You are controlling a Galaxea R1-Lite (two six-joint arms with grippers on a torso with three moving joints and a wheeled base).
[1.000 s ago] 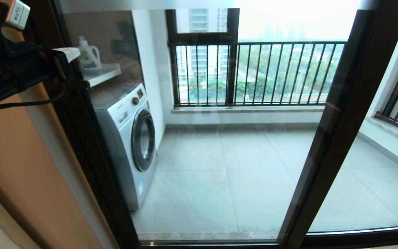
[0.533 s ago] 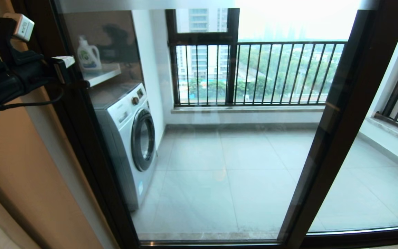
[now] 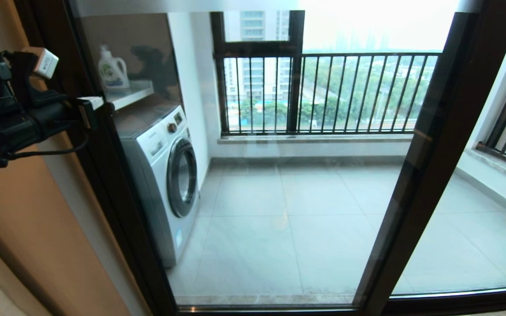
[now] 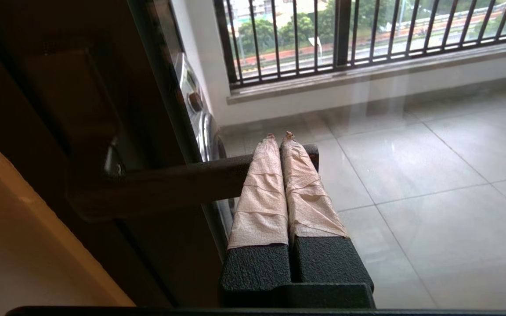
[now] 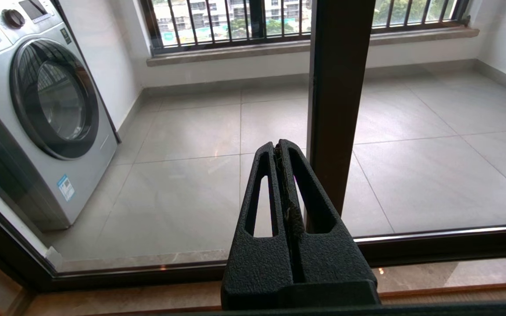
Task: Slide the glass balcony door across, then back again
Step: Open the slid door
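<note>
The glass balcony door [image 3: 279, 197] fills the head view, its dark left frame [image 3: 103, 184] next to the wall. My left gripper [image 3: 92, 106] is at that frame, high on the left. In the left wrist view its taped fingers [image 4: 262, 184] are shut together, with nothing between them. They lie across the free end of the dark bar handle [image 4: 169, 184]. My right gripper [image 5: 279, 147] does not show in the head view. It hangs shut and empty low before the glass, just left of a dark upright stile [image 5: 336, 87].
Behind the glass stand a washing machine [image 3: 165, 175] and a shelf [image 3: 132, 94] with a detergent bottle [image 3: 113, 68]. A black-barred railing window [image 3: 323, 92] lies beyond the tiled balcony floor. An orange-brown wall [image 3: 16, 228] is at the left, and the door's bottom track [image 5: 433, 248] is below.
My left gripper has come down along the door's left frame and a little to the right. The door and the right arm have not visibly moved.
</note>
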